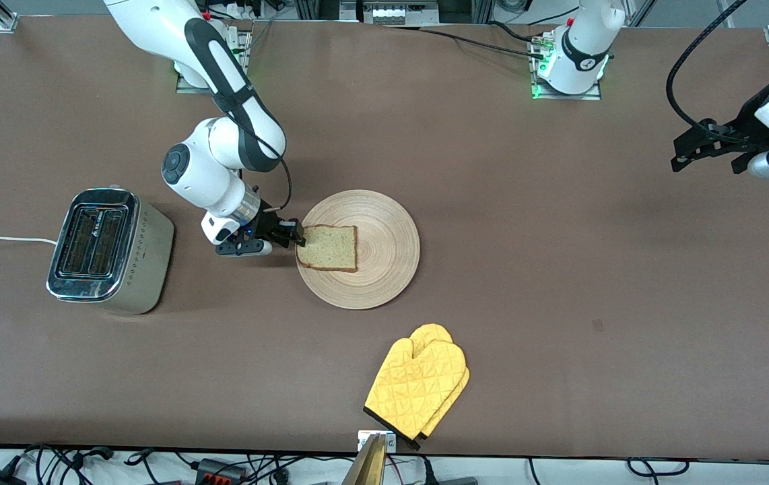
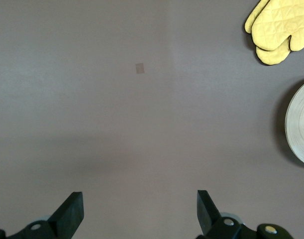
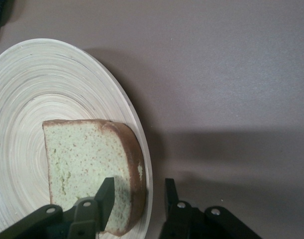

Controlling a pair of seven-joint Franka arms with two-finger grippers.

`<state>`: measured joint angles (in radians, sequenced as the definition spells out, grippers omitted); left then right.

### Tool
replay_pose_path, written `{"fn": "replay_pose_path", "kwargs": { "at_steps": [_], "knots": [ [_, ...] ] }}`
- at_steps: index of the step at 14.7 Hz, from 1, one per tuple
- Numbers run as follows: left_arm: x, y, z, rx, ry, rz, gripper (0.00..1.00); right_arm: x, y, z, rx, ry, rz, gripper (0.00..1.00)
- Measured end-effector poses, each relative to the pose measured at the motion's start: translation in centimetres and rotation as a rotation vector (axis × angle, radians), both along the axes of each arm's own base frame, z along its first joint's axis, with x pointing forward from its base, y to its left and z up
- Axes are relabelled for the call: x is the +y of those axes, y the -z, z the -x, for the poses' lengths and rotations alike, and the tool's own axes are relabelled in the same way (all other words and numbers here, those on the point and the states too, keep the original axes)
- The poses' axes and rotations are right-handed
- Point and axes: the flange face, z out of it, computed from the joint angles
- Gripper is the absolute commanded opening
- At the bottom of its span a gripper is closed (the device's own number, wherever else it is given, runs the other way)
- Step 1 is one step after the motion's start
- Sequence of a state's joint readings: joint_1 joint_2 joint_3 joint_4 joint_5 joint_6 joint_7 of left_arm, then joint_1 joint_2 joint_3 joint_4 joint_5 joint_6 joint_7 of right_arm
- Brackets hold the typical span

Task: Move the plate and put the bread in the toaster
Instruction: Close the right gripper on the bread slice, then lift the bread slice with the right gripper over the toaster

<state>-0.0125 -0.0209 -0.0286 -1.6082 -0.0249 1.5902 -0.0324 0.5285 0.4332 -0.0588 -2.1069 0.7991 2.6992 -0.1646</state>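
The pale wooden plate (image 1: 384,249) lies mid-table with the brown bread slice (image 1: 329,248) flat on it, by the rim toward the right arm's end. My right gripper (image 1: 295,236) is low at that rim, open. In the right wrist view (image 3: 139,194) one finger is over the bread (image 3: 87,159) and the other is outside the plate's rim (image 3: 52,79), so the crust edge and rim lie between them. The chrome-topped toaster (image 1: 98,246) stands at the right arm's end, slots empty. My left gripper (image 1: 701,151) waits open and empty over bare table at the left arm's end (image 2: 139,209).
A yellow oven mitt (image 1: 418,384) lies near the table's front edge, nearer the front camera than the plate; it also shows in the left wrist view (image 2: 273,30). The toaster's white cord (image 1: 1,238) runs off the table's end.
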Motion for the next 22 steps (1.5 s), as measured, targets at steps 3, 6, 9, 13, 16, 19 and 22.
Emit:
{"fn": "replay_pose_path", "kwargs": {
  "at_steps": [3,6,9,13,16,19,22],
  "knots": [
    [0.00,0.00,0.00,0.000,0.000,0.000,1.00,-0.02,0.27,0.05,0.003,-0.002,0.002,0.28],
    [0.00,0.00,0.00,0.000,0.000,0.000,1.00,0.01,0.26,0.04,0.003,-0.002,0.002,0.28],
    [0.00,0.00,0.00,0.000,0.000,0.000,1.00,0.10,0.22,0.04,0.002,-0.003,0.001,0.17],
    [0.00,0.00,0.00,0.000,0.000,0.000,1.00,0.23,0.19,0.07,0.002,-0.005,0.001,0.00],
    [0.00,0.00,0.00,0.000,0.000,0.000,1.00,0.28,0.19,0.09,0.002,-0.006,0.000,0.00],
    [0.00,0.00,0.00,0.000,0.000,0.000,1.00,0.29,0.17,0.07,0.002,-0.006,0.000,0.00],
    [0.00,0.00,0.00,0.000,0.000,0.000,1.00,0.31,-0.04,-0.09,-0.003,-0.005,-0.002,0.00]
  ]
}}
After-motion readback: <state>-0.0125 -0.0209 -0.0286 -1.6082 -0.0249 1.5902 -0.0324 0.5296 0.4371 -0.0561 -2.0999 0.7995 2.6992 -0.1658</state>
